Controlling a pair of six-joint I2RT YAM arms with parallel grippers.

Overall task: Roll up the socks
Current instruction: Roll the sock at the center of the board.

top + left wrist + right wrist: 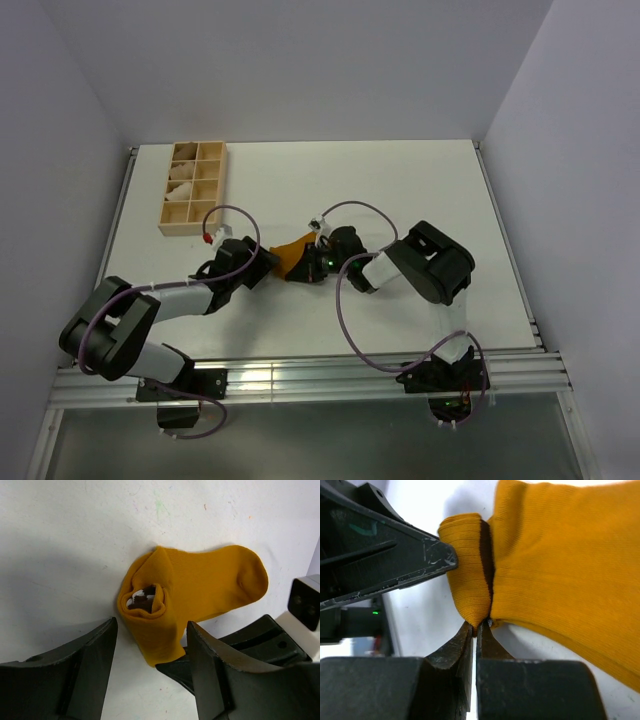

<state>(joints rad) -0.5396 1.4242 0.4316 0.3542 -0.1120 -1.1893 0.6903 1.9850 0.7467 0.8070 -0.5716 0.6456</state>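
The mustard-orange sock (291,255) lies on the white table between the two grippers. In the left wrist view the sock (210,585) has its cuff end folded into a loose roll, with dark brown and white stripes showing inside the roll (141,599). My left gripper (152,647) is open, its fingers (87,672) standing either side of the roll's near corner without pressing it. My right gripper (479,626) is shut on the sock's folded edge (470,580). Its dark tips (175,669) also show in the left wrist view, under that corner.
A wooden compartment tray (214,166) stands at the back left, with pale cream bundles (183,183) in some cells. A metal rail (300,378) runs along the table's near edge. The left gripper's finger (395,560) lies close beside the right gripper.
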